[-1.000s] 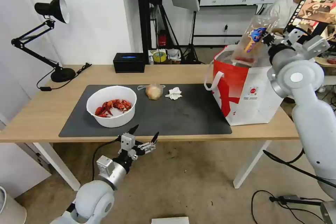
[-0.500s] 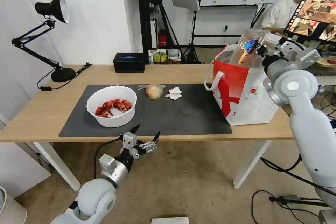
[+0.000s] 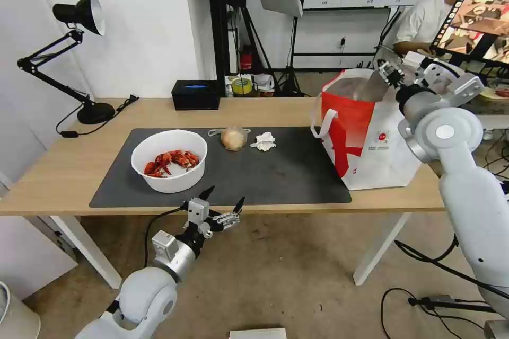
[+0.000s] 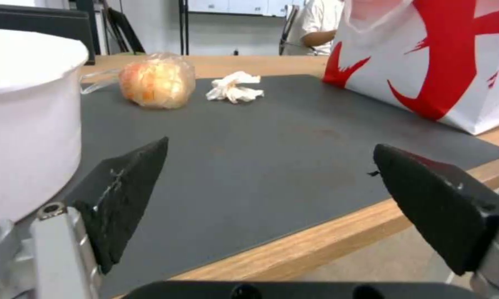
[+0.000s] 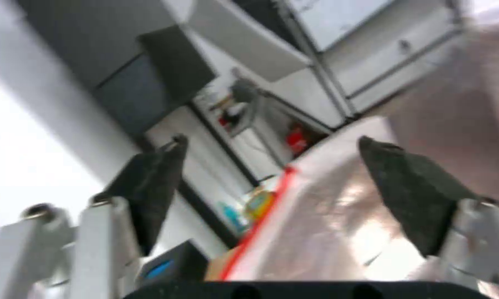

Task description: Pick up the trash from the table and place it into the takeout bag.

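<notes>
On the table, a white bowl of red crayfish shells sits on the left of the dark grey mat. To the right of it lie a bagged tan bun and a crumpled tissue. The red and white takeout bag stands at the mat's right end. My right gripper hovers open above the bag's mouth, its foil lining below the empty fingers. My left gripper hangs open just above the mat's front edge, facing the bowl, bun and tissue.
A black desk lamp stands at the table's far left corner, and a black box sits at the back edge. A monitor and a seated person are behind the bag. Cables lie on the floor at the right.
The right gripper held a clear package above the bag and lowered it; now the gripper is open and empty over the bag's mouth. The left arm has barely moved.
</notes>
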`<state>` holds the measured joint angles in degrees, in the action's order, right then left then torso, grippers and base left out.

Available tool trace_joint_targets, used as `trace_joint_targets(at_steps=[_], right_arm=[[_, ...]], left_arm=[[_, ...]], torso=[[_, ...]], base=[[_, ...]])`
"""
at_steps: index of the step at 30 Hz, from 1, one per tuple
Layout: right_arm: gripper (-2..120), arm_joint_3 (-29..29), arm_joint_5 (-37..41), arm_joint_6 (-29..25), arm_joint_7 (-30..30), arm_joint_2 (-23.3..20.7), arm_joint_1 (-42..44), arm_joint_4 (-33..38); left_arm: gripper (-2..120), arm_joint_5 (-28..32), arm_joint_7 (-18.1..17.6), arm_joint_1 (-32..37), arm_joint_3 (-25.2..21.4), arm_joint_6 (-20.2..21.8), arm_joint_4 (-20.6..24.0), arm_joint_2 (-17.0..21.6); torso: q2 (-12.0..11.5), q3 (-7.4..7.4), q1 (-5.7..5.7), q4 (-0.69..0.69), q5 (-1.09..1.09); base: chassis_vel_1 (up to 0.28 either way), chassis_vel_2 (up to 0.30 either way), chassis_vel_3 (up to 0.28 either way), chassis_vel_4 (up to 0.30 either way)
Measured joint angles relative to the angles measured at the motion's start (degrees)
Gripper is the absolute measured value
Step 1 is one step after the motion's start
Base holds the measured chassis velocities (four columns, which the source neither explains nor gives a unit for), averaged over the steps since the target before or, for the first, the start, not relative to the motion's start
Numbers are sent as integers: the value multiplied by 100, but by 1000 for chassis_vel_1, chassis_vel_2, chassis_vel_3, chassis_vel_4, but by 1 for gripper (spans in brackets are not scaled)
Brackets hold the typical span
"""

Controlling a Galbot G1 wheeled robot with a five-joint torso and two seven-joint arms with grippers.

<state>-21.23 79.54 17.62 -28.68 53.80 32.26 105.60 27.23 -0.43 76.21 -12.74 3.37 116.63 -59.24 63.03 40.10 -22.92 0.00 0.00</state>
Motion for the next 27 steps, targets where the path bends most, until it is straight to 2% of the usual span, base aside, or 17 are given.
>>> trace_joint_targets(at_steps=[2, 6, 8, 11, 12, 15, 20, 27], right_arm=[[90, 126, -83, 115, 276, -119, 79, 253], [99, 261, -293, 386, 717, -329, 367, 634], [100, 279, -394, 459, 914, -408, 528, 760], [100, 289, -978, 526, 1514, -631, 1076, 1100], [100, 289, -978, 526, 1514, -631, 1076, 1100], [100, 211, -1613, 482, 2011, -819, 1676, 1384], [100, -8, -2137, 274, 2347, -888, 2439, 1647], [100, -392, -3080, -177, 2639, -722, 3788, 1912]], left_arm=[[100, 1, 0, 19, -19, 0, 0, -4], [100, 7, -1, 55, -55, -6, 0, -22], [100, 8, -1, 74, -78, -13, 3, -22], [100, 9, 0, 130, -143, -37, 25, 7], [100, 9, 0, 130, -143, -37, 25, 7], [100, 7, 3, 174, -193, -123, 25, 35], [100, -38, 34, 231, -251, -219, -24, 47], [100, -165, 212, 562, -761, -499, -68, 8]], torso=[[0, 0, 0, 1, 0], [0, 0, 0, 1, -1], [0, 0, 0, 1, 0], [0, 0, 0, 1, 1], [0, 0, 0, 1, 1], [0, 0, 0, 0, 1], [0, 0, 0, 0, 0], [0, 0, 1, 1, 0]], base=[[0, 0, 0, 0], [0, 0, 0, 0], [0, 0, 0, 0], [0, 0, 0, 0], [0, 0, 0, 0], [0, 0, 0, 0], [0, 0, 0, 0], [0, 0, 0, 0]])
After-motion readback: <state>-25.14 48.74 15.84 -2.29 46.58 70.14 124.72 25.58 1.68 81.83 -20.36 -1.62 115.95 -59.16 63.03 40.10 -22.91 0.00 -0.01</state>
